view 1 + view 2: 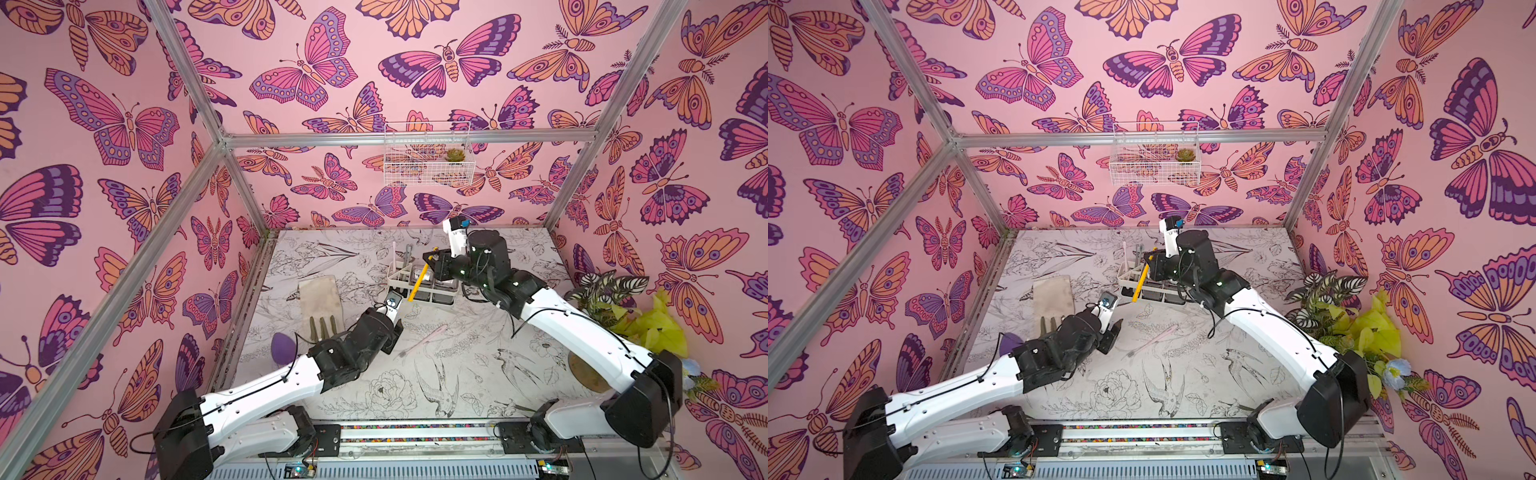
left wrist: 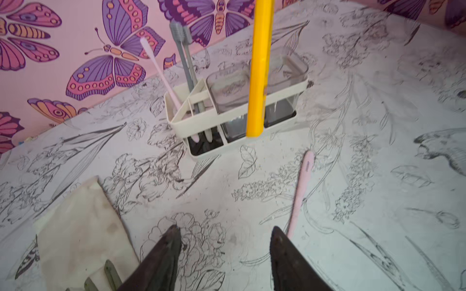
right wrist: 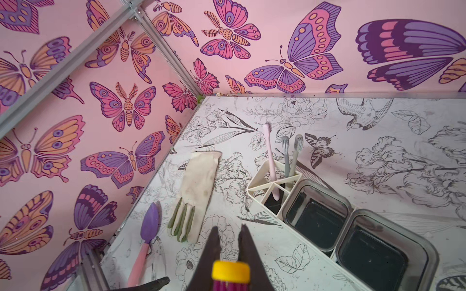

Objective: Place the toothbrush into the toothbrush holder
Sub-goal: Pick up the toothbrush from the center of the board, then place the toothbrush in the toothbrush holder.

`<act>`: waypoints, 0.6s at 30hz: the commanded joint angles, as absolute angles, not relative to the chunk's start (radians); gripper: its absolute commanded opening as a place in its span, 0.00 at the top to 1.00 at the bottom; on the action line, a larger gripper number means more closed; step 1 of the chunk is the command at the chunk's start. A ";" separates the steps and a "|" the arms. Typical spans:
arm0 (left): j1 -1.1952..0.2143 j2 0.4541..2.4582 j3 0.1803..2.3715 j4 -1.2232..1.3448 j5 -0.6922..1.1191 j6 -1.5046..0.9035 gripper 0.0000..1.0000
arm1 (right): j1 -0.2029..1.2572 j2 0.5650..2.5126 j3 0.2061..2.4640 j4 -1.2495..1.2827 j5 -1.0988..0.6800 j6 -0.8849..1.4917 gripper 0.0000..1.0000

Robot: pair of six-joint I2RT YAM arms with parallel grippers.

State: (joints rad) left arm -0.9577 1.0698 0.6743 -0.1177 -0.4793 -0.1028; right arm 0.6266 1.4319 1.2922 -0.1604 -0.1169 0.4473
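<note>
near toothbrush holder (image 2: pixel 201 122): right hand (image 3: pixel 229 228) pinching yellow toothbrush (image 2: pixel 258 75); left hand (image 2: pixel 225 228) spread beside pink toothbrush (image 2: pixel 301 189).

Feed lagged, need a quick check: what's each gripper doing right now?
Left gripper: open, empty.
Right gripper: shut on the yellow toothbrush.

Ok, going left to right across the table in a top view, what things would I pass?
purple scoop → glove → toothbrush holder → leafy plant
</note>
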 commanded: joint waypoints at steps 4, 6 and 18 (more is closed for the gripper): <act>-0.951 1.072 0.559 0.040 -0.659 -0.083 0.42 | 0.643 1.534 1.428 -0.211 -0.021 0.342 1.00; -0.942 1.065 0.549 0.021 -0.641 -0.109 0.41 | 0.656 1.564 1.473 -0.220 -0.003 0.318 1.00; -0.864 1.059 0.531 0.004 -0.551 -0.197 0.41 | 0.683 1.826 1.705 -0.172 0.068 0.209 1.00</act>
